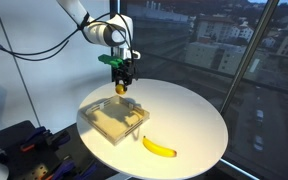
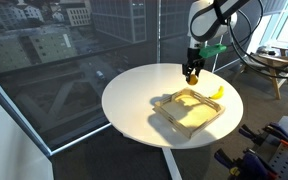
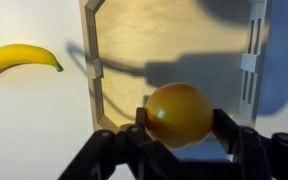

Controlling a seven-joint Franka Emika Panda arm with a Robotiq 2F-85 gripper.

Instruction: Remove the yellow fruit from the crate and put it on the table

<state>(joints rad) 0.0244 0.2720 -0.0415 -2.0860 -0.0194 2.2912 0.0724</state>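
My gripper (image 3: 180, 128) is shut on the small round yellow fruit (image 3: 179, 113) and holds it in the air above the crate. The crate (image 3: 94, 60) lies below, with light wood walls and a pale tan base, and nothing else shows in it. In both exterior views the gripper (image 1: 121, 86) (image 2: 192, 75) hangs over the crate (image 1: 102, 126) (image 2: 164, 108), which sits on the round white table (image 1: 194, 120) (image 2: 134, 95). The fruit shows as a small yellow spot between the fingers (image 1: 121, 88).
A long yellow banana (image 1: 159, 147) (image 2: 216, 91) (image 3: 19, 58) lies on the table beside the crate. Large windows stand behind the table. Black equipment (image 1: 19, 150) sits on the floor by the table, and cables hang from the arm.
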